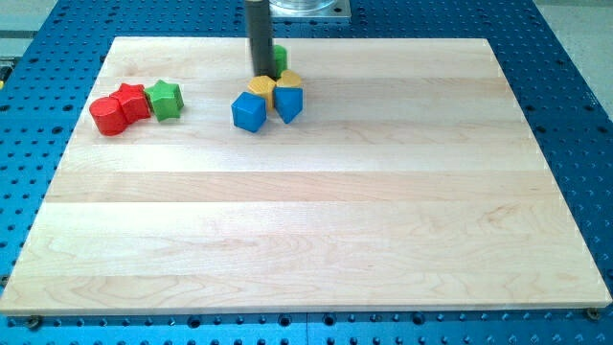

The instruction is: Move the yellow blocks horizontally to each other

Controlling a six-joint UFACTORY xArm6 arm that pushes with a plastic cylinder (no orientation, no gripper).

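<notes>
A pale wooden counter (316, 220) lies on a blue perforated base. There is no claw to be released or clenched; the rod's tip (261, 76) touches the upper edge of one yellow block (261, 88). The second yellow block (289, 80) sits just right of it, with a blue cube (248, 112) and another blue block (289, 103) pressed beneath. A push could drag the blues along. The rod hides most of a green block (279, 58).
</notes>
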